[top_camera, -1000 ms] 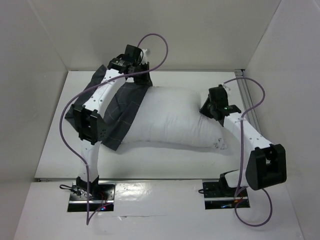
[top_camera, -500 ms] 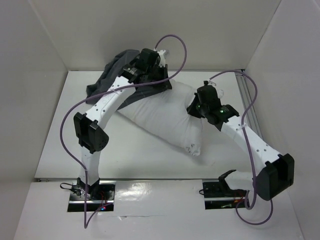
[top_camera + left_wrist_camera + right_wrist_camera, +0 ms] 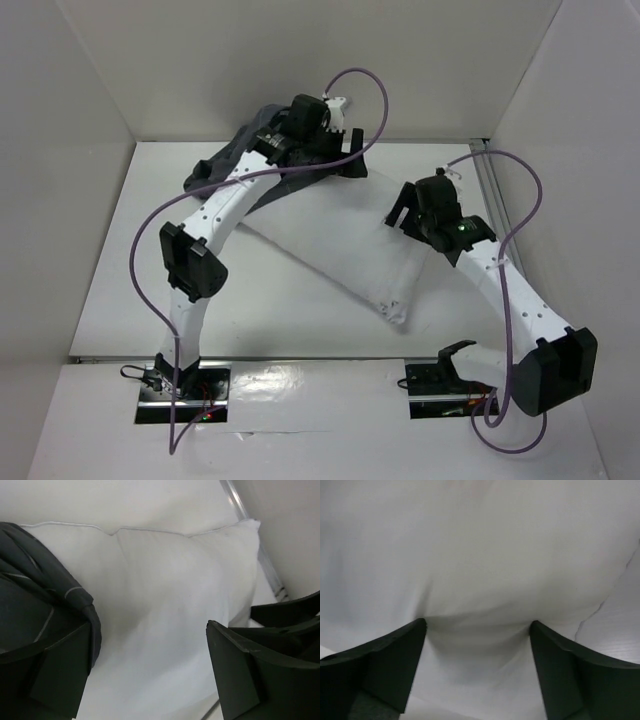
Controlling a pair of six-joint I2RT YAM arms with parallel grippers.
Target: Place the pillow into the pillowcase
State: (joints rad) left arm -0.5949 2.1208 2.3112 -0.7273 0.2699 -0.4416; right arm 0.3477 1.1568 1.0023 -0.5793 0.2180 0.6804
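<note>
The white pillow (image 3: 340, 250) lies diagonally on the table, one corner at the back left and one pointing at the near right. The dark grid pillowcase (image 3: 235, 155) is bunched at the pillow's back-left end. My left gripper (image 3: 338, 160) hovers over that end. In the left wrist view the left gripper (image 3: 150, 650) is open over the pillow (image 3: 165, 590), with a fold of pillowcase (image 3: 40, 590) draped against its left finger (image 3: 55, 675). My right gripper (image 3: 402, 212) is at the pillow's right edge. In the right wrist view the right gripper (image 3: 477, 625) is open, its tips just above the creased pillow (image 3: 480, 555).
White walls close in the table (image 3: 130, 300) at the left, back and right. A metal rail (image 3: 492, 190) runs along the right wall, and the rail (image 3: 270, 570) also shows beyond the pillow in the left wrist view. Purple cables (image 3: 355, 90) loop above both arms.
Both grippers have opened. The pillow has swung from lying across the table to a diagonal, and the pillowcase has bunched up at the back left.
</note>
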